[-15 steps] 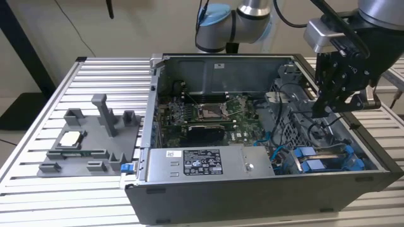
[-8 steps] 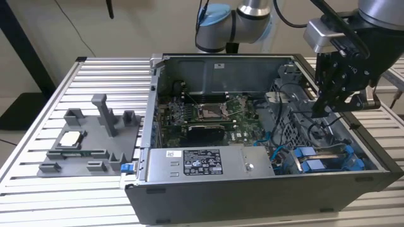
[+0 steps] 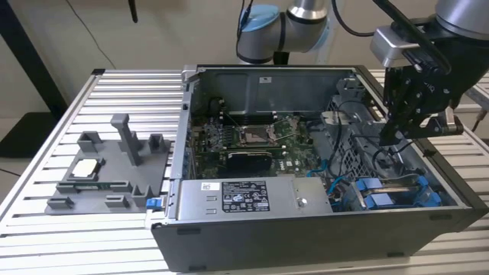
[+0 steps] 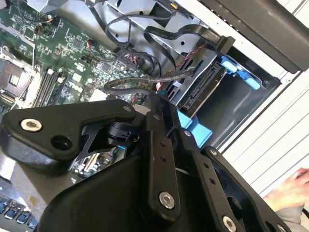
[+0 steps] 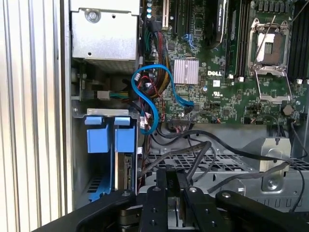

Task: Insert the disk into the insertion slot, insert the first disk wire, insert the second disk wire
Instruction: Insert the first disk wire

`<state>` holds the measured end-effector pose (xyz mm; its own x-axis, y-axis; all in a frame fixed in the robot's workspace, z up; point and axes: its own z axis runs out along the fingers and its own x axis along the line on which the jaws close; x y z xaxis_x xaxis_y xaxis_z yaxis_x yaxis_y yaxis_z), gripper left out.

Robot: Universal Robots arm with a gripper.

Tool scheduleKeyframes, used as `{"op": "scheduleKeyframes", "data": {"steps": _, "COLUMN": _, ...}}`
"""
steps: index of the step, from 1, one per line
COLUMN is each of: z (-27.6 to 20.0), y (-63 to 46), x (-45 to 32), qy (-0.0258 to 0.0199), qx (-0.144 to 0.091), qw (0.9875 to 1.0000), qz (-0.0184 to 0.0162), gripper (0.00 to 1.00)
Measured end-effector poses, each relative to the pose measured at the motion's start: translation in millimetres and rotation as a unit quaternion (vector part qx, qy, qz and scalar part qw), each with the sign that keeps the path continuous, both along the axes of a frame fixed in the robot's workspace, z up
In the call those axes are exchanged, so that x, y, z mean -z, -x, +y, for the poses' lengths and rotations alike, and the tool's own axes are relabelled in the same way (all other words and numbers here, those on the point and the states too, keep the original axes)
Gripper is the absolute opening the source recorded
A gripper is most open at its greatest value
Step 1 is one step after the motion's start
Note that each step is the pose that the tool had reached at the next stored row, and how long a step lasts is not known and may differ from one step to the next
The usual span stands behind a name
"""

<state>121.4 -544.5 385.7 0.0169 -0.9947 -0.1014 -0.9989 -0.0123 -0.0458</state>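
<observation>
Exterior view: your pincer (image 3: 391, 136) hangs over open computer case (image 3: 267, 86) on slatted bench (image 3: 46, 240). Released or clenched: clenched. Disk (image 3: 393, 195) sits in slot at case corner, just beside power-supply box (image 3: 252, 197), on exterior view's right.

Second wrist view: disk connector edge exposed, black cables (image 4: 145, 79) draped near it.

First wrist view: disk stands edge-on under blue carrier tabs (image 5: 95, 137).

Judge disk stiff, dense, shock-sensitive. Hold it by carrier sides, keep off connector.
</observation>
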Motion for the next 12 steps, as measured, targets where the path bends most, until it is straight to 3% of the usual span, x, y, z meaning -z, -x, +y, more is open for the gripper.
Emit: {"op": "scheduleKeyframes", "data": {"steps": 12, "z": -3.8, "y": -9.9, "x": 7.8, "qy": 0.0089, "qx": 0.0, "qw": 1.0, "qz": 0.0026, "gripper": 0.19}}
